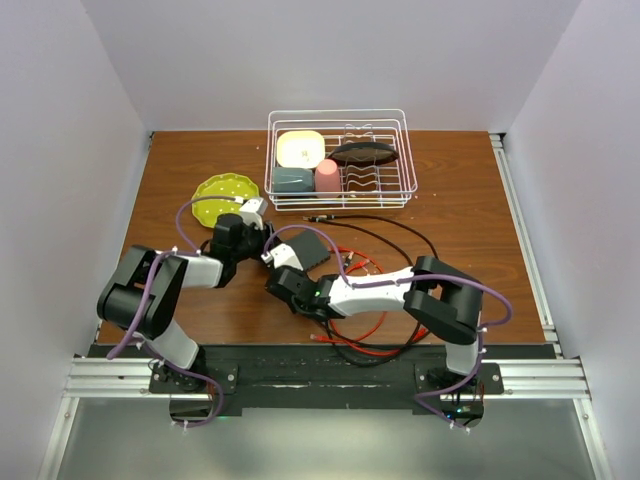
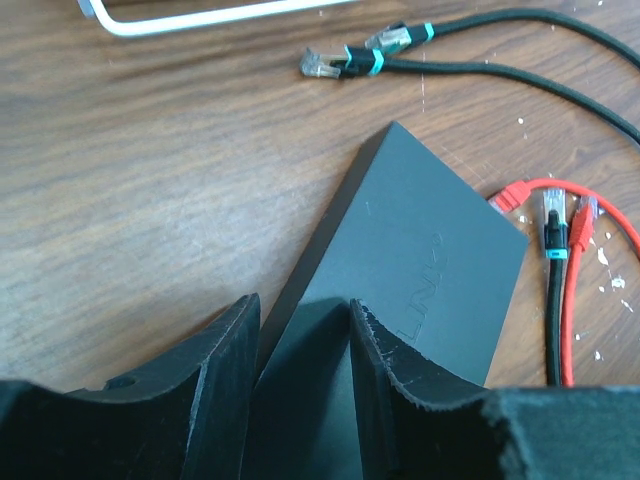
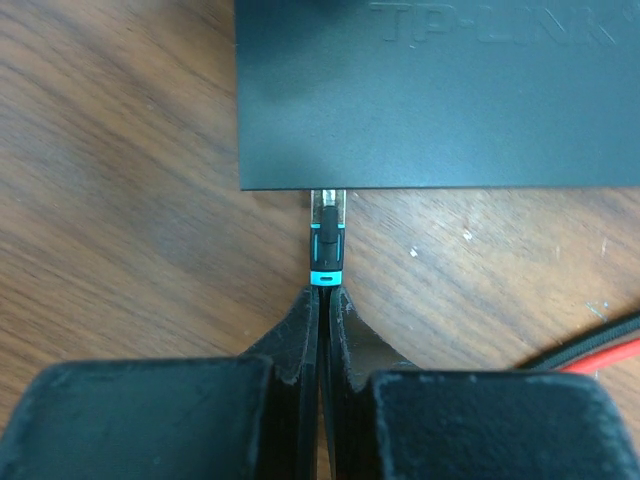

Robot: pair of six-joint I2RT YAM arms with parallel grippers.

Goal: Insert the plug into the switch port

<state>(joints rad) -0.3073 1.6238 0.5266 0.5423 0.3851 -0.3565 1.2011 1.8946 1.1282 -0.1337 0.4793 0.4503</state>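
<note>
The switch (image 1: 312, 250) is a flat matte-black box lying on the wooden table; it also shows in the left wrist view (image 2: 430, 260) and the right wrist view (image 3: 430, 100). My left gripper (image 2: 305, 320) stands narrowly apart around the switch's near corner, holding it. My right gripper (image 3: 324, 295) is shut on the black cable just behind the plug (image 3: 327, 245), which has a teal band. The plug's clear tip meets the switch's near narrow edge, where the sockets are hidden from view. In the top view the left gripper (image 1: 262, 243) and right gripper (image 1: 285, 280) flank the switch.
A white wire rack (image 1: 340, 160) with dishes stands at the back. A yellow-green plate (image 1: 222, 195) lies left of it. Red cable (image 1: 355, 330) and black cables (image 1: 390, 225) loop right of the switch. Loose plugs (image 2: 330, 65) and a red plug (image 2: 510, 193) lie nearby.
</note>
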